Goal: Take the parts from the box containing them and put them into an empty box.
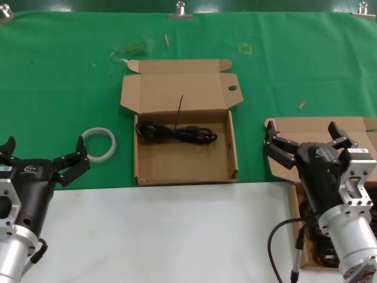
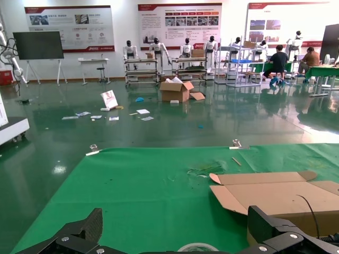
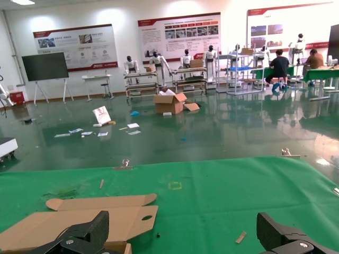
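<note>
The box with the holed lid (image 1: 182, 168) lies open at the middle of the green cloth, and one black coiled cable (image 1: 175, 132) rests along its back wall. The plain-lidded box (image 1: 318, 125) sits at the right edge, mostly hidden by my right arm; dark cables (image 1: 310, 213) show in it beside the wrist. My right gripper (image 1: 309, 140) hovers open over that box with nothing between its fingers. My left gripper (image 1: 41, 154) hangs open and empty at the lower left. The holed lid (image 2: 275, 196) (image 3: 79, 222) shows in both wrist views, beyond the left gripper (image 2: 177, 225) and the right gripper (image 3: 184, 226).
A white translucent ring (image 1: 98, 143) (image 2: 197, 247) lies on the cloth between my left gripper and the middle box. A white sheet (image 1: 177, 236) covers the table's front. Small cardboard scraps (image 1: 301, 104) lie on the cloth, and clips (image 1: 180, 10) hold its far edge.
</note>
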`<state>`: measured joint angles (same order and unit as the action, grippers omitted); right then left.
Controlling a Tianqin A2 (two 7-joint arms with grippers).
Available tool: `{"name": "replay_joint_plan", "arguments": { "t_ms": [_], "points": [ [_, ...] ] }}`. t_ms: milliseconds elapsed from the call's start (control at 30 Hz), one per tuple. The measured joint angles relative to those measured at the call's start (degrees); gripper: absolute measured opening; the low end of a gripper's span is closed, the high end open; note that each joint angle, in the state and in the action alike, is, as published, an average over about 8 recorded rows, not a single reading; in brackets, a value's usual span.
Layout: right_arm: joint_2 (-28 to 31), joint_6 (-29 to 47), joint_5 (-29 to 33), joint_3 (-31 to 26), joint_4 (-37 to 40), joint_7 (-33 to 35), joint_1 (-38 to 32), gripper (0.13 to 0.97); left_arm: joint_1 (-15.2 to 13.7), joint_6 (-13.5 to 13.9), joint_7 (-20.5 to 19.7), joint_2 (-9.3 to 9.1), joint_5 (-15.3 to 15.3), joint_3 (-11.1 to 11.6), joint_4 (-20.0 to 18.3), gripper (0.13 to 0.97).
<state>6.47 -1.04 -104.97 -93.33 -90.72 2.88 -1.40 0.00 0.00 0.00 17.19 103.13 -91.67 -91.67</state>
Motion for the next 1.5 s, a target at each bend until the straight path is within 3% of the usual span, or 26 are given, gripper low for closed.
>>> {"name": "replay_joint_plan", "arguments": {
  "t_ms": [1500],
  "points": [
    [0.00, 0.00, 0.00, 0.00, 0.00, 0.00, 0.00, 0.966, 0.00, 0.00, 0.00, 0.00, 0.00, 0.00, 0.00, 0.965]
  ]
}}
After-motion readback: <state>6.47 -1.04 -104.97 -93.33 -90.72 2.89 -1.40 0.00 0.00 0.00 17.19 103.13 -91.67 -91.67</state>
